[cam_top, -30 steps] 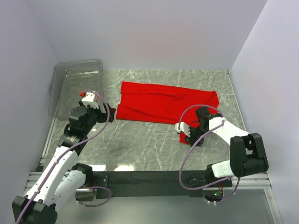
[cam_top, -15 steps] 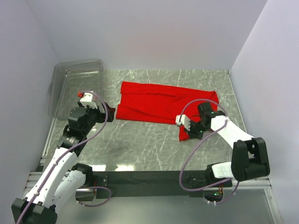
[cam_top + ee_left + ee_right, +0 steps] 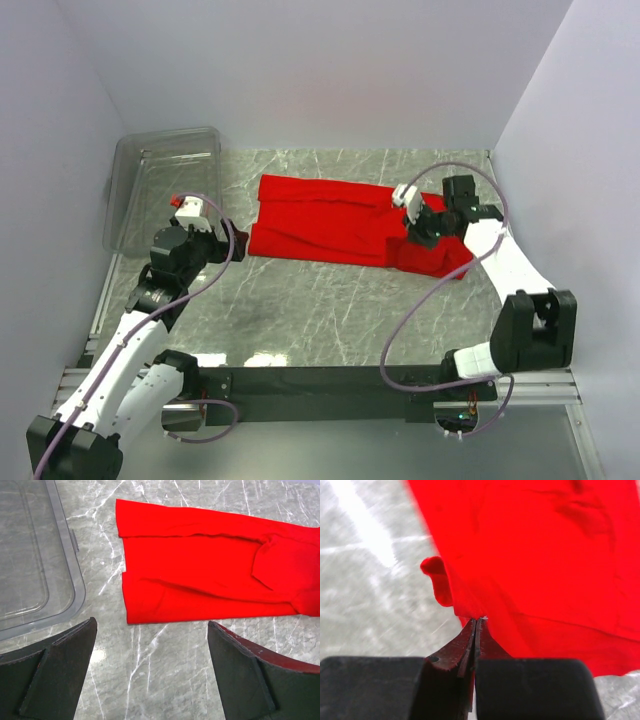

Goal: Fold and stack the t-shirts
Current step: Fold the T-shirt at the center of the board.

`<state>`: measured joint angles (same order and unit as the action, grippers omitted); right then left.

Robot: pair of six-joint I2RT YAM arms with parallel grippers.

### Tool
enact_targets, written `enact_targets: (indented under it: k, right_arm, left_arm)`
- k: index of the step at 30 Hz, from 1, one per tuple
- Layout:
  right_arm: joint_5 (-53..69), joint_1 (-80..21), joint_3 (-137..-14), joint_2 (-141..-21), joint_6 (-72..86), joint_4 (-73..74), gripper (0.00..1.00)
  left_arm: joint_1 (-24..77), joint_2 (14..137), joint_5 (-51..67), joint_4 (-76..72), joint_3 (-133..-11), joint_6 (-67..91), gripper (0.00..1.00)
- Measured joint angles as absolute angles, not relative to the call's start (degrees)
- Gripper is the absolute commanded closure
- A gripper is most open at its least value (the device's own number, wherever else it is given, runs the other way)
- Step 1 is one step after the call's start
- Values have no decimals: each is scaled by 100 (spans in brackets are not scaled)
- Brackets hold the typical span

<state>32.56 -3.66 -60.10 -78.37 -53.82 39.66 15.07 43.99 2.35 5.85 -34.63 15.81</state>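
The red t-shirt [image 3: 330,220] is lying spread on the marble table [image 3: 300,310], toward twelve o'clock. The right gripper [image 3: 420,228], its jaws pressed together, is pinching a fold of cloth at the shirt's three o'clock end. The left gripper [image 3: 236,238] is hovering with its jaws spread wide at the shirt's nine o'clock edge, gripping nothing, near a clear plastic bin [image 3: 150,170] at ten o'clock.

A plain bright red t-shirt [image 3: 330,220] lies across the upper middle of the top view, folded into a long band running left to right. Its right end is bunched and lifted, pinched in the right gripper [image 3: 416,226].
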Motion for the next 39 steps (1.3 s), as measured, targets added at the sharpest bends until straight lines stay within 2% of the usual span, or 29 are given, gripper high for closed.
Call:
enact_targets:
  k: [11,22,24,26,28,29,34,39]
  right_arm:
    - [2657,-113,-6976,-8879,-4477,2912,100]
    - [2471,-108,-7196,-9404,-4167,2523,99]
    - [2410,-108,-7201,-9450,-4042,2401,91]
    - [2206,-108,-7234,-9524,-3822,2255,67]
    - [1820,-115,-7341,-9677,-3452,2034,62]
    - [1579,-115,-7413,-9754,-3275,1929,56]
    - [895,-104,-7697,-9867,-2639,1675,53]
    - [1734,-84,-7616,-9642,-3454,2414,53]
  left_arm:
    - [1507,4410,283,580,-3463,1586,3]
    - [1503,4528,364,534,-3463,1588,3]
    - [1503,4539,381,530,-3463,1594,3]
    - [1503,4550,397,513,-3463,1599,3]
    - [1503,4567,425,497,-3463,1599,3]
    - [1503,4574,434,497,-3463,1599,3]
    - [1503,4591,471,497,-3463,1601,3]
    - [1503,4591,475,495,-3463,1627,3]
